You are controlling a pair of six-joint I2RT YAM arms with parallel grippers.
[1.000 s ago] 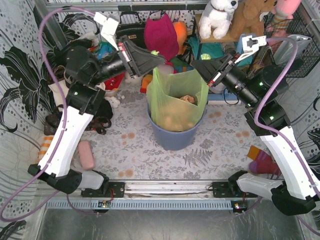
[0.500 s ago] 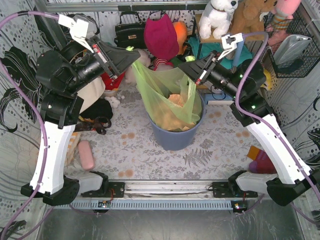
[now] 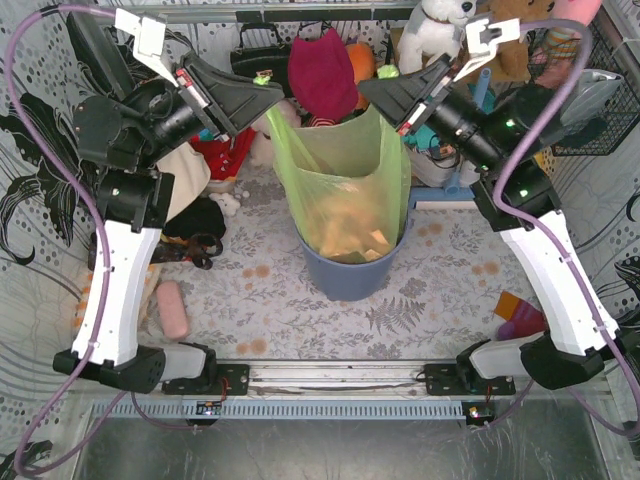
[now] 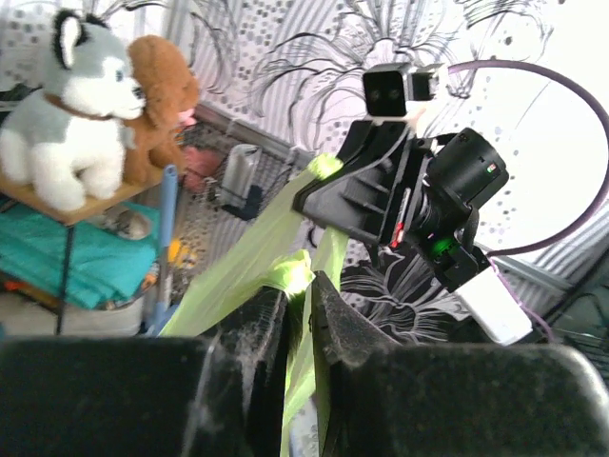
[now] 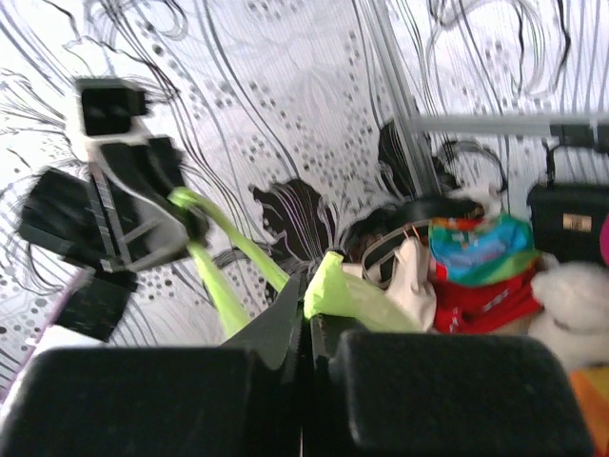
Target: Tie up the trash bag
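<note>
The trash bag (image 3: 345,190) is thin light-green plastic with brown paper showing through. Its lower part sits in the blue-grey bin (image 3: 350,270). My left gripper (image 3: 274,95) is shut on the bag's left top corner. My right gripper (image 3: 368,92) is shut on the right top corner. Both hold the rim stretched up and apart above the bin. In the left wrist view the green plastic (image 4: 290,276) is pinched between my jaws, and the right gripper (image 4: 319,186) shows across. In the right wrist view a green tip (image 5: 328,281) pokes out of my closed jaws.
Soft toys (image 3: 440,30), a black handbag (image 3: 255,60), a magenta cloth (image 3: 320,70) and a cream tote (image 3: 185,185) crowd the back and left. A pink object (image 3: 172,308) lies front left, a sock (image 3: 520,315) front right. Patterned walls close both sides.
Both grippers have risen and drawn back, lifting the bag's top corners higher. The bag went from slack and folded to stretched tall above the bin.
</note>
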